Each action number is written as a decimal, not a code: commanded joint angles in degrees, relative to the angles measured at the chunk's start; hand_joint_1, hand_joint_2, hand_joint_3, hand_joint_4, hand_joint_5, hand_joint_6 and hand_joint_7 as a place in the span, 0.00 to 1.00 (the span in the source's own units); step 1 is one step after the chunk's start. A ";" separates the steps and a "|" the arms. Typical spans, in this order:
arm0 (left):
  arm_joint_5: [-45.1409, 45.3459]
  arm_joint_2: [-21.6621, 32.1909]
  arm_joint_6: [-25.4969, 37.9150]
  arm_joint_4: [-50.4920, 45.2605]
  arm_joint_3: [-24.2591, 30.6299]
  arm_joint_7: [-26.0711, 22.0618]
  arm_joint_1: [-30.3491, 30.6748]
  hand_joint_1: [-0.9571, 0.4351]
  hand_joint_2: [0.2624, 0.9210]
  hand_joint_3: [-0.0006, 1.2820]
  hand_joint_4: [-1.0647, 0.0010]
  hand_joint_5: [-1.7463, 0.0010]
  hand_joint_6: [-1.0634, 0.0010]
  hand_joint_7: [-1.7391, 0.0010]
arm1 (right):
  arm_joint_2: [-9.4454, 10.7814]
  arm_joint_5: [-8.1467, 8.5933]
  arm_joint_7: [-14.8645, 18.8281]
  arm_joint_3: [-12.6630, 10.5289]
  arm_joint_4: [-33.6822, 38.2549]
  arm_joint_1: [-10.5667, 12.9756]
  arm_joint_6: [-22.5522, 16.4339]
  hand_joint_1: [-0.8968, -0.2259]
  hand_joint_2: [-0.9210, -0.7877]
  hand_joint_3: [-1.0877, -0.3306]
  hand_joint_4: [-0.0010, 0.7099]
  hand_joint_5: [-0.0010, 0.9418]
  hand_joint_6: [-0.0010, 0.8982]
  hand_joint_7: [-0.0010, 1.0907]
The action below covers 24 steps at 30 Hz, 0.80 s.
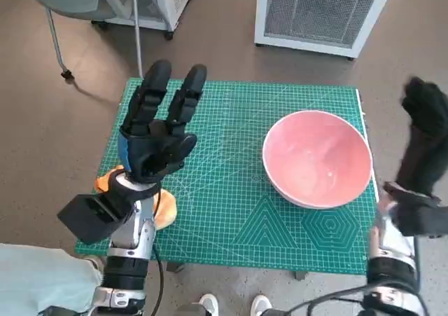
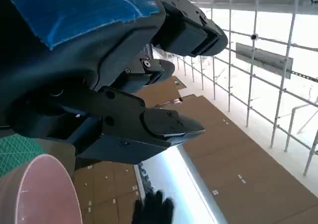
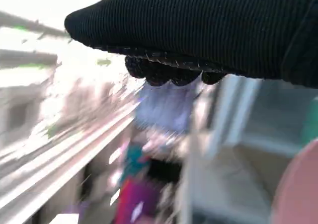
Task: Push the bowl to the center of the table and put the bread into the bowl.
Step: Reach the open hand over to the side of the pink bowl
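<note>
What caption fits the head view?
Left hand raised open over bread; pink bowl at mat's right edge, beside gloved right hand.

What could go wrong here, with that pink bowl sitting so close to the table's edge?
The pink bowl sits near the table's right edge, with the right hand raised just outside it; a misjudged push could tip it or slide it crooked rather than toward the centre. The bread lies mostly hidden under the left forearm, near the front-left edge of the green mat, so the left hand might knock it off.

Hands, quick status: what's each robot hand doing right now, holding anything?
Left robot hand: open, raised above the mat, fingers apart, holding nothing.
Right robot hand: raised beside the bowl, apparently empty; open or closed cannot be told.
</note>
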 commanded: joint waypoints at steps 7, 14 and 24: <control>0.22 -0.13 -1.39 1.97 0.24 0.33 -0.55 0.65 1.00 0.18 0.65 1.00 0.52 1.00 | 2.05 6.27 4.26 -2.13 12.09 -2.24 4.49 0.73 0.00 0.29 0.32 0.00 0.00 0.55; 0.26 -0.04 -0.91 1.84 0.15 0.66 -0.69 0.64 1.00 0.18 0.65 1.00 0.52 1.00 | 4.84 11.77 10.32 -4.44 16.11 -4.70 10.12 0.72 0.00 0.30 0.32 0.00 0.00 0.51; -0.12 0.42 -0.34 0.69 0.17 0.56 -0.02 0.64 1.00 0.18 0.64 1.00 0.52 1.00 | 8.79 12.76 13.05 -3.97 17.57 -7.18 14.69 0.72 0.00 0.30 0.30 0.01 0.01 0.51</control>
